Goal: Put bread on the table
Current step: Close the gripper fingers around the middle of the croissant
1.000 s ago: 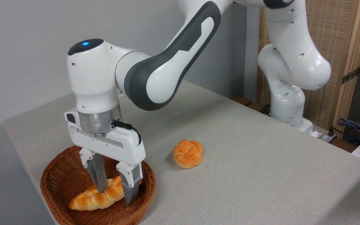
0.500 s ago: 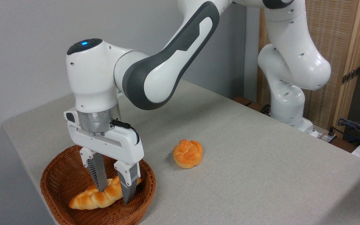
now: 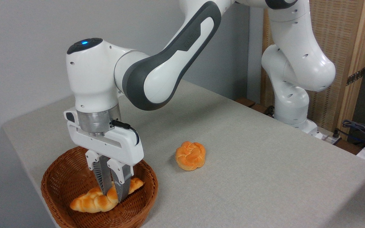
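Observation:
The bread [image 3: 97,200], a long golden-brown braided loaf, lies inside the brown wicker basket [image 3: 59,180] at the front left. My gripper [image 3: 114,195] reaches down into the basket and is shut on the loaf's middle, one ribbed finger on each side, squeezing it. The loaf's right tip pokes out past the fingers [image 3: 124,186]. The light grey table [image 3: 249,164] carries the basket.
A small round orange knotted bun [image 3: 190,155] sits on the table right of the basket. The arm's base [image 3: 291,114] stands at the back right, with cables and a wooden screen beyond the table's edge.
The two fingers, spread either side of the loaf a second ago, have closed in and now pinch it. The hand has barely moved. The loaf still rests in the basket.

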